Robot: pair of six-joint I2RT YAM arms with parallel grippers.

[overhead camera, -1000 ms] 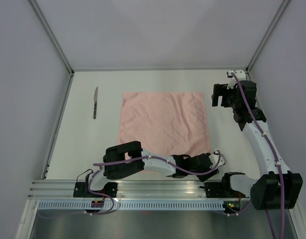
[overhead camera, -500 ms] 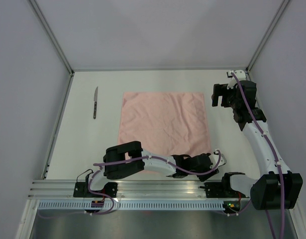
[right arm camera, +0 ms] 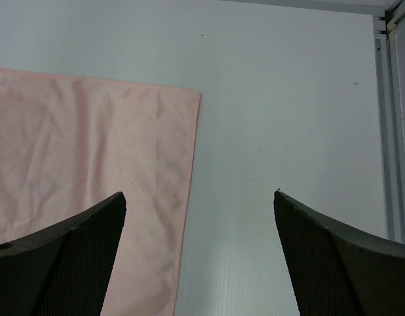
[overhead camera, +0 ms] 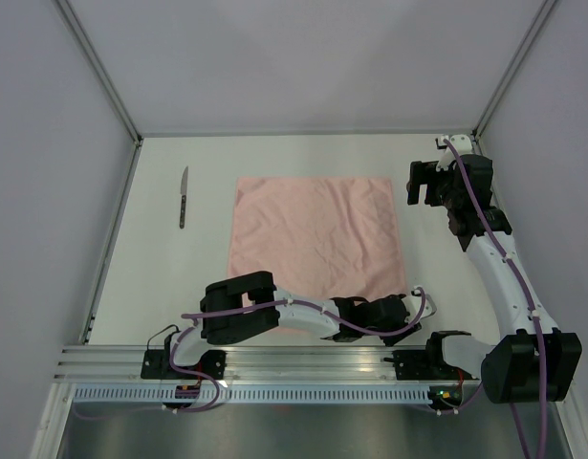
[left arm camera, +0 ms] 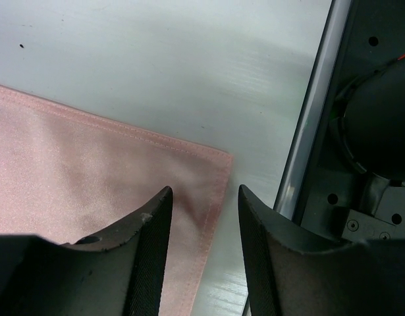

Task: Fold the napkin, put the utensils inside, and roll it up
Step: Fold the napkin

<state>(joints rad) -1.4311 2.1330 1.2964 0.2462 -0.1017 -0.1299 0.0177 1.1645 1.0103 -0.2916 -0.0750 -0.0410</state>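
Observation:
The salmon-pink napkin [overhead camera: 315, 244] lies flat and spread as a square in the middle of the table. A dark-handled knife [overhead camera: 184, 196] lies to its far left, apart from it. My left gripper [overhead camera: 401, 308] is low over the napkin's near right corner. In the left wrist view the napkin [left arm camera: 90, 171] has its hemmed side edge running between my left gripper's [left arm camera: 202, 197] open jaws, which stand partly narrowed and hold nothing. My right gripper [overhead camera: 423, 182] hovers wide open by the far right corner. In the right wrist view its jaws [right arm camera: 199, 197] straddle the napkin's [right arm camera: 90, 151] right edge.
The metal rail [overhead camera: 274, 361] and the arm bases run along the near table edge, right beside the left gripper. The right arm's base [left arm camera: 373, 131] fills the right of the left wrist view. Frame posts [overhead camera: 102, 72] and grey walls enclose the table.
The left arm has shifted only very slightly at the napkin's near corner. The napkin, the knife and the right arm have not moved.

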